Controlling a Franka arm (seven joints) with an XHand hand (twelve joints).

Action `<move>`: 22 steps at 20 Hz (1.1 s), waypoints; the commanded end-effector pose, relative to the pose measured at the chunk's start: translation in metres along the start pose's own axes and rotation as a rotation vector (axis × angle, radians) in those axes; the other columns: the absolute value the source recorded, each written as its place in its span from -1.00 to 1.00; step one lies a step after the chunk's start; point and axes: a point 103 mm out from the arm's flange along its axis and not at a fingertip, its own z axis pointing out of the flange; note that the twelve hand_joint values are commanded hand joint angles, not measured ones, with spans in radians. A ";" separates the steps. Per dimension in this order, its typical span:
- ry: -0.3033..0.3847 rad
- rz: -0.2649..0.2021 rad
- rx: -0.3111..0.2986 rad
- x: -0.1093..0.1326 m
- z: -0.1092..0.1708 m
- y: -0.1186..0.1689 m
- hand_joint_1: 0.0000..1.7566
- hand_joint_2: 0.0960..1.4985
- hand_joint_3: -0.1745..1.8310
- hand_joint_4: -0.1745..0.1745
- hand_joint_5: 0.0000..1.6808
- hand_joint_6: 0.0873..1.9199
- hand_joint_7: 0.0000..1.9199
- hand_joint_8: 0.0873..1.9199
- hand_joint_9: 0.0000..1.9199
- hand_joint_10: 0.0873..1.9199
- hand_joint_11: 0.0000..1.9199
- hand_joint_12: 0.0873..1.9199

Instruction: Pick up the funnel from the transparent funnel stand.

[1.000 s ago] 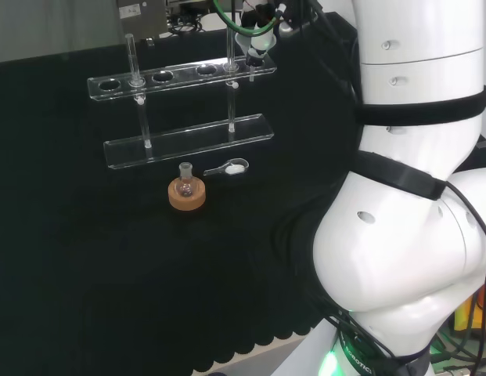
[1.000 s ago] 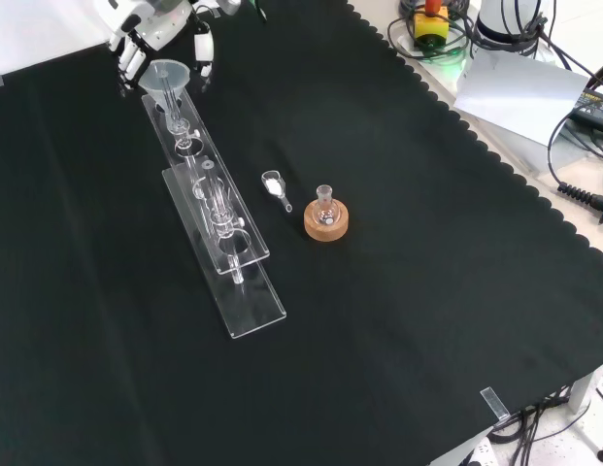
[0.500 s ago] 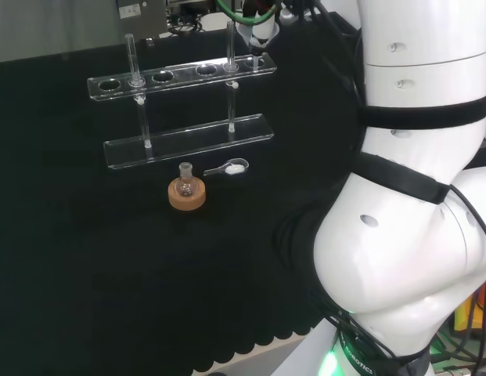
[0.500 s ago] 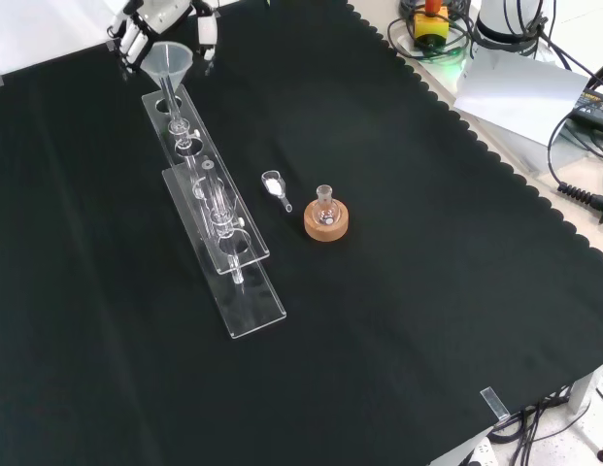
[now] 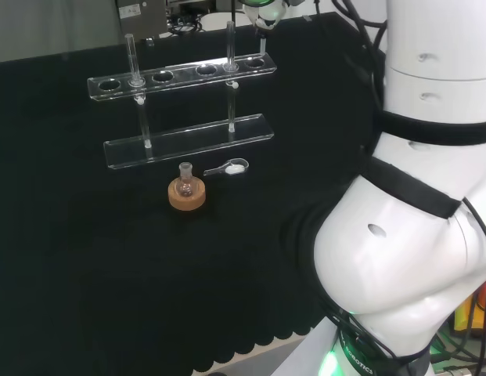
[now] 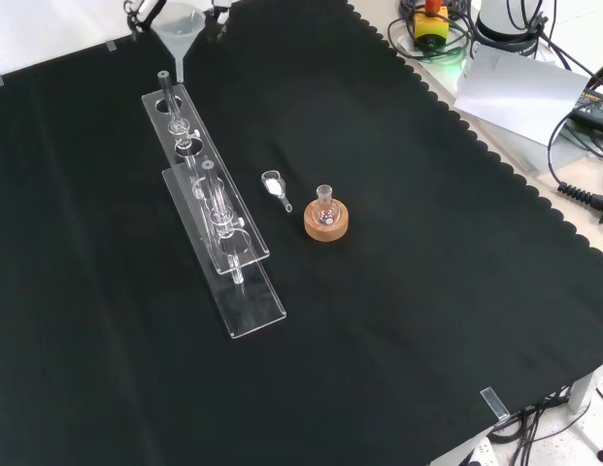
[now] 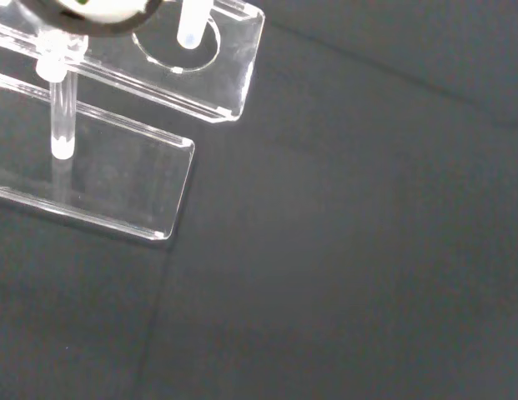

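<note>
I've got the funnel (image 6: 180,27) at the top left of the front view, cone up, stem pointing down w/ its tip just over the end hole of the transparent funnel stand (image 6: 206,189). I judge that's so it clears straight up w/o knocking the rack. My hand (image 6: 138,8) barely shows at the top edge beside the cone; can't tell how the fingers sit round it. In the wrist view the stem tip (image 7: 190,23) hangs above that round hole. Stand: clear plastic, two flat tiers on thin posts. Mid-frame in the front view sit a small spoon (image 6: 277,187) w/ white powder and a tiny round glass flask (image 6: 325,208) on a cork ring (image 6: 326,224), both well apart from the lift.
</note>
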 end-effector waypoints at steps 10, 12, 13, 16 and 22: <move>-0.005 0.026 -0.020 0.039 0.014 -0.091 0.06 0.15 -0.22 -0.07 -0.60 -0.31 -0.65 -0.44 -0.01 -0.51 -0.51 0.29; -0.011 0.026 -0.015 0.054 0.020 -0.102 0.07 0.15 -0.21 -0.05 -0.61 -0.33 -0.63 -0.43 -0.01 -0.51 -0.51 0.29; -0.011 0.021 -0.011 0.060 0.021 -0.104 0.07 0.14 -0.21 -0.05 -0.61 -0.33 -0.62 -0.42 -0.01 -0.51 -0.50 0.29; -0.004 0.001 0.011 0.067 0.025 -0.102 0.07 0.14 -0.21 -0.04 -0.59 -0.34 -0.61 -0.42 -0.01 -0.51 -0.49 0.28; -0.033 -0.012 0.063 0.077 0.047 -0.099 0.08 0.14 -0.20 -0.02 -0.57 -0.35 -0.60 -0.42 -0.02 -0.51 -0.49 0.28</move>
